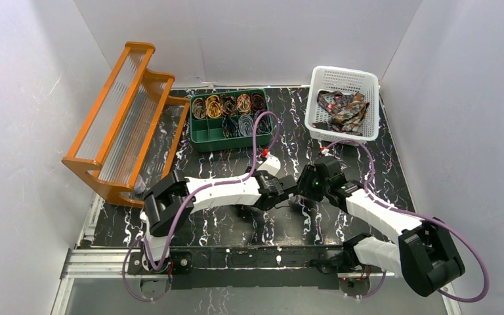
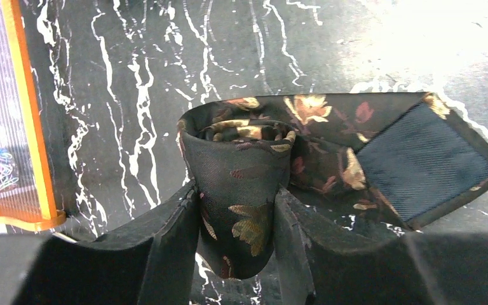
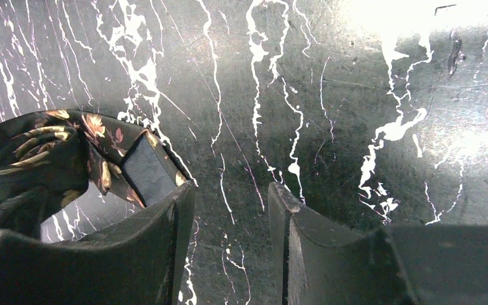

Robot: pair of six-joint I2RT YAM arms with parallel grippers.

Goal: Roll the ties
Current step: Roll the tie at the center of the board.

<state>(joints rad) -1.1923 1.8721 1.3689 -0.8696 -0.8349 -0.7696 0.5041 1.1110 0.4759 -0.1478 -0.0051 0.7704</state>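
My left gripper (image 2: 236,216) holds a rolled dark tie (image 2: 241,178) with tan and red flowers. The coil stands between the fingers above the black marbled table, and its wide end (image 2: 419,162) hangs loose to the right, lining showing. My right gripper (image 3: 232,210) is open and empty just right of that tie (image 3: 44,159), whose loose end (image 3: 146,168) lies against its left finger. In the top view both grippers meet at the table's middle, left (image 1: 287,190) and right (image 1: 302,187). More loose ties (image 1: 344,111) lie in the white basket.
A green divided tray (image 1: 205,136) at the back centre holds several rolled ties. An orange ribbed rack (image 1: 128,118) stands at the back left. The white basket (image 1: 342,79) sits at the back right. White walls enclose the table.
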